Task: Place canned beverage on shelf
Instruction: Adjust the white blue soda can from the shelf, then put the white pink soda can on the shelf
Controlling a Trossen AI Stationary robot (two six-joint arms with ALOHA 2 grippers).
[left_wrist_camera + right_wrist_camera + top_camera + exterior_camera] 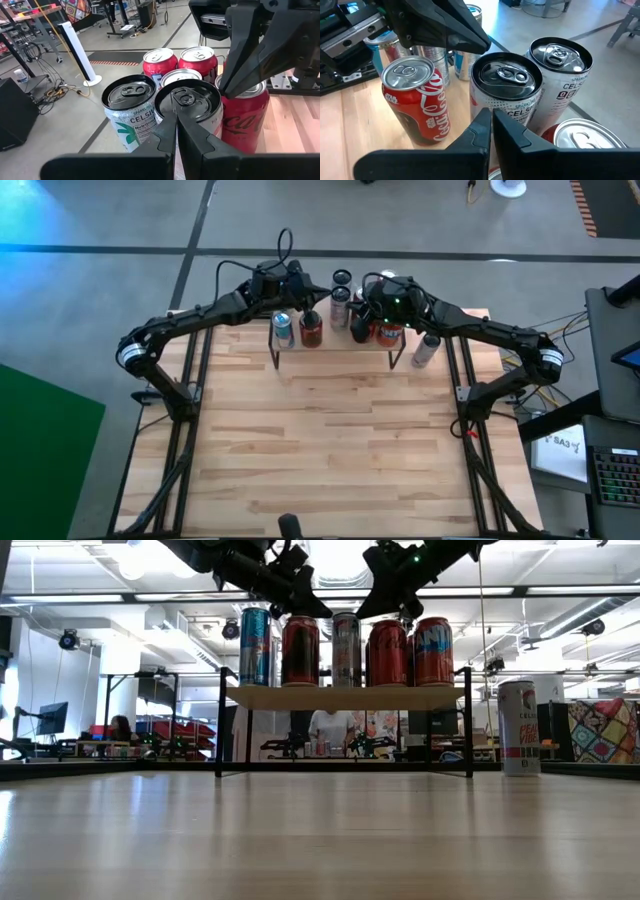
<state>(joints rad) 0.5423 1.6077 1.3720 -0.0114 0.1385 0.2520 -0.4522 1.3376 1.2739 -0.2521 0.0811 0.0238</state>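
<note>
While both arms reach in over the shelf from either side, left gripper and right gripper hover just above the can tops, each with fingers pressed together and holding nothing. Low view count: at least five cans upright on the shelf, one white can on the tabletop beside the shelf's right legs.

The shelf, a light wooden plank on thin black legs, stands at the table's far edge. More than five upright cans line its top, among them a blue can, a dark red can, a silver can, and two red cans.
</note>
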